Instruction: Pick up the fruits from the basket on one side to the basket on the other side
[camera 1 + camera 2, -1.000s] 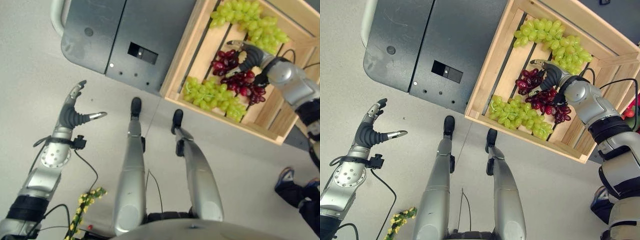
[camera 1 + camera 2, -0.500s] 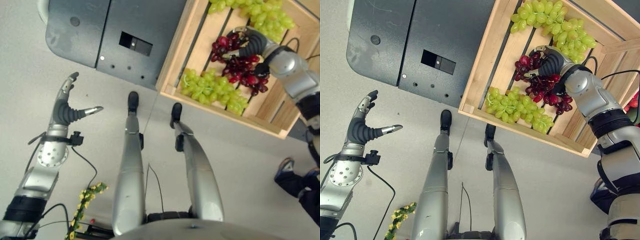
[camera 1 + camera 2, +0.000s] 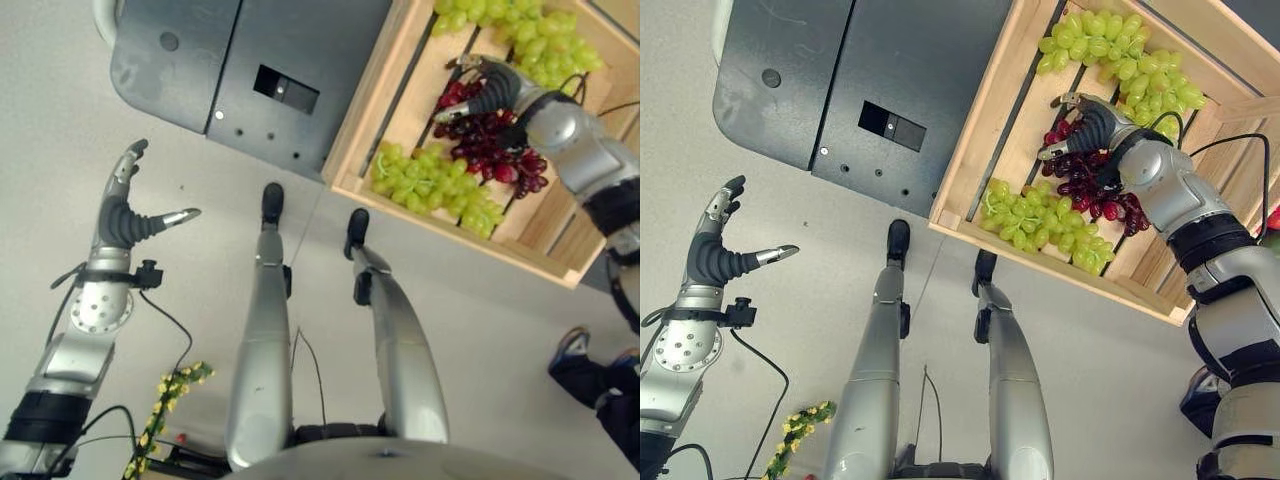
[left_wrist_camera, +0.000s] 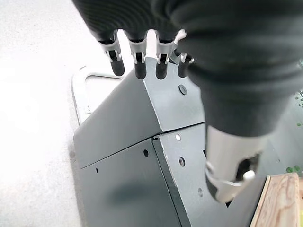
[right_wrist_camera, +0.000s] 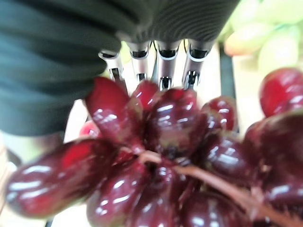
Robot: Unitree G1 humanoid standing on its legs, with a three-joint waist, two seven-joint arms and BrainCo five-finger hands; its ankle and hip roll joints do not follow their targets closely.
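dark grey metal cabinet [image 3: 855, 95] lying on pale floor [image 3: 60, 130], yellow-flowered sprig [image 3: 170, 395] near bottom, person's blue shoe [image 3: 568, 350] at right edge

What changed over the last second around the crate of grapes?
The right hand slid across the red grapes toward the far green bunch in the wooden crate; whether it grips them can't be told. The near green bunch lies as before, and the left hand stayed open and idle over the floor.
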